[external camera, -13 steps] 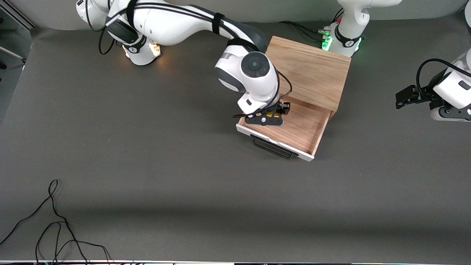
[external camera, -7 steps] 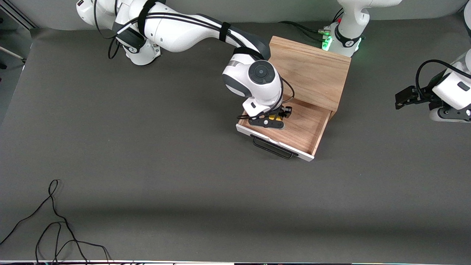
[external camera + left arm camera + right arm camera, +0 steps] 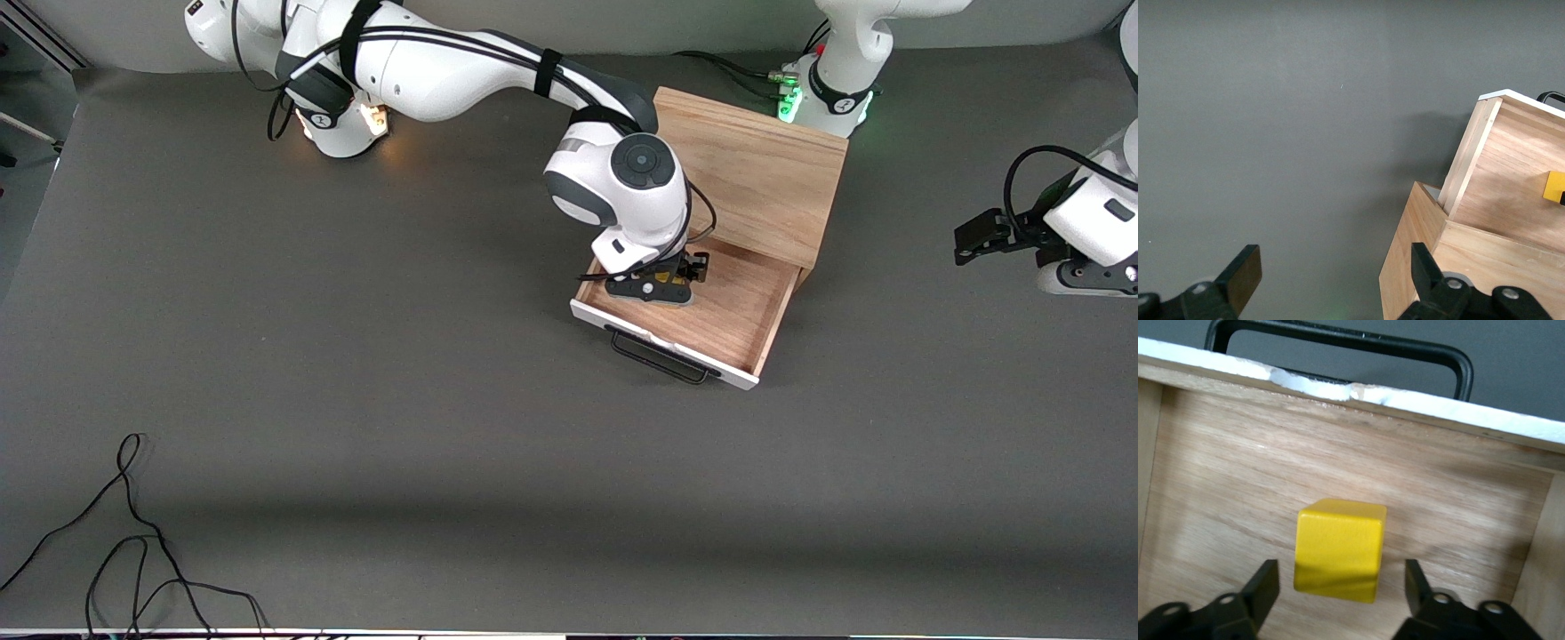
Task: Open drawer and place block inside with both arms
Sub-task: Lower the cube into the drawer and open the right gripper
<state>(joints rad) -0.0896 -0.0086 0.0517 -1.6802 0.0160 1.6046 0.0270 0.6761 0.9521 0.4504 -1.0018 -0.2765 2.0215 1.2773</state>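
Observation:
The drawer [image 3: 742, 311] stands pulled out of the light-wood cabinet [image 3: 756, 169], its white front and black handle [image 3: 660, 359] facing the front camera. The yellow block [image 3: 679, 281] rests on the drawer floor [image 3: 1238, 487]. My right gripper [image 3: 662, 284] hangs low over it, open, one finger on each side with a gap either way; the right wrist view shows the block [image 3: 1340, 550] between the right gripper's [image 3: 1341, 583] fingers. My left gripper [image 3: 971, 238] waits open off the cabinet's side at the left arm's end. In the left wrist view, past the left gripper [image 3: 1335, 267], a corner of the block [image 3: 1555, 189] shows in the drawer [image 3: 1511, 173].
A loose black cable [image 3: 133, 551] lies on the grey table near the front camera at the right arm's end. The cabinet's side wall [image 3: 1411, 253] stands well away from my left gripper.
My right gripper was shut on the block and has opened, leaving it on the drawer floor. Its wrist shifted slightly toward the cabinet. The left arm has not moved.

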